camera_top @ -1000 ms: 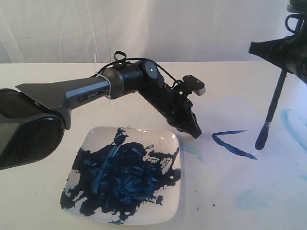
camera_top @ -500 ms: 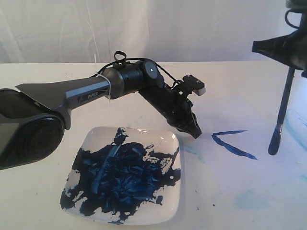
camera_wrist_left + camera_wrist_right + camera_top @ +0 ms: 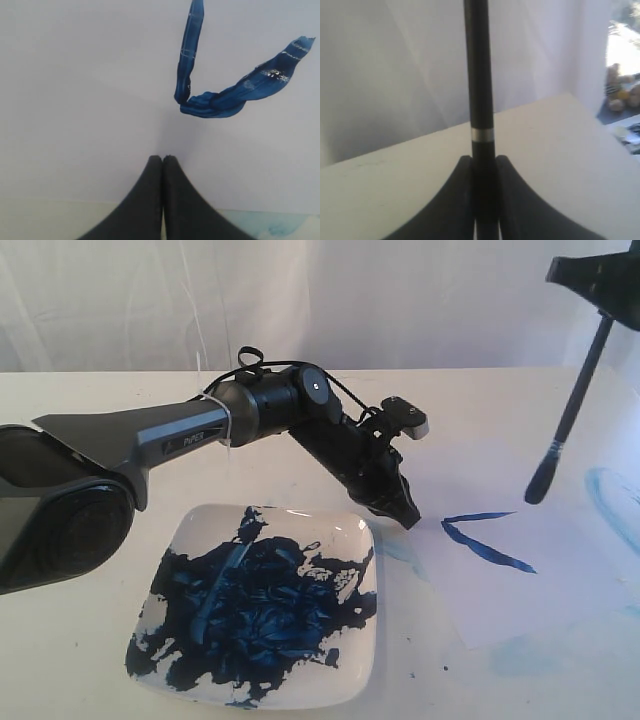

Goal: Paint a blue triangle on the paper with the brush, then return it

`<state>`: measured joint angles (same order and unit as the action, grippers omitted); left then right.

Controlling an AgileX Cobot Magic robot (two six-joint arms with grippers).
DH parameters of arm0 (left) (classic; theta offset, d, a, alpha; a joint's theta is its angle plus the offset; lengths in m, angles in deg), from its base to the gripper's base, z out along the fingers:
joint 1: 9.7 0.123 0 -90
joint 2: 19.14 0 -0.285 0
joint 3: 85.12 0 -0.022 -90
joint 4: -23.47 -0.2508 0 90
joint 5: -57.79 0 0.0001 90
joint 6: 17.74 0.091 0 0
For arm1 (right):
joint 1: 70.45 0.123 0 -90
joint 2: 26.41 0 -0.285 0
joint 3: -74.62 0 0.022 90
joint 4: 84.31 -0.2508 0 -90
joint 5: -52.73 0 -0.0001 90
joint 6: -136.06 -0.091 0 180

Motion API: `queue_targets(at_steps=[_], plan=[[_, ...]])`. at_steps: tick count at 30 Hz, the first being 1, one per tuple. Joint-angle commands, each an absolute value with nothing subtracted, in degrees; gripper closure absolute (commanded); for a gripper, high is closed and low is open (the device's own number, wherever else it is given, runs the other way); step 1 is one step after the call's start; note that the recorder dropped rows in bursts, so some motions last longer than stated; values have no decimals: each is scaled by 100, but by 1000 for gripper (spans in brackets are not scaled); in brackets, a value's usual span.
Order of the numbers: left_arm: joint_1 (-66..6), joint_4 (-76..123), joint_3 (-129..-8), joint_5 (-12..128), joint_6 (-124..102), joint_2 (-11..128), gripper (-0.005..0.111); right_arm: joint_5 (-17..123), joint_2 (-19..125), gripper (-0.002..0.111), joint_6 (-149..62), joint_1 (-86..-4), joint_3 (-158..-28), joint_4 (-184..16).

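The white paper (image 3: 530,590) lies right of centre on the table. Of the blue triangle (image 3: 483,540), two thick dark blue strokes show, joined at one corner; the left wrist view shows them (image 3: 220,100) on the paper (image 3: 75,75). My left gripper (image 3: 408,518) is shut and empty, with its tip (image 3: 162,157) down on the paper's left edge. At the upper right, my right gripper (image 3: 600,295) is shut on the brush (image 3: 570,410), which hangs tilted with its blue tip in the air above the paper's far side. In the right wrist view the fingers (image 3: 484,160) clamp the black handle (image 3: 479,75).
A square white plate (image 3: 172,540) smeared with dark blue paint sits at the front left, just left of the paper. Pale blue smears mark the table at the right edge (image 3: 610,495) and the front right (image 3: 520,655). A white curtain hangs behind.
My right gripper has risen with the brush, after a short shift to the right. The tip has lifted from just above the paper to well above it. The left arm has not moved.
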<state>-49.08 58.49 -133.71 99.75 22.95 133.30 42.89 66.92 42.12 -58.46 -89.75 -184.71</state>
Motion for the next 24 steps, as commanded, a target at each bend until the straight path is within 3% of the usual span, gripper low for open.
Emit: queue_targets(at_steps=[1,4,11,18,24], plan=[[-4917,5642,-13326,10436,2271,13405,107,5912,6736,108,3662,-6534,-9022,-18426],[-4917,5642,-13326,10449,2271,13405,107,6659,6803,108,3034,-7012,-9039,-18023],[-4917,5619,-13326,10437,2271,13405,107,7793,7222,108,-1002,-7751,-9716,-13620],[-4917,5619,-13326,10447,2271,13405,107,7485,7235,108,-1395,-7589,-9631,-13049],[-4917,5619,-13326,10486,2271,13405,107,5553,7050,108,-1583,-6649,-8769,-13050]])
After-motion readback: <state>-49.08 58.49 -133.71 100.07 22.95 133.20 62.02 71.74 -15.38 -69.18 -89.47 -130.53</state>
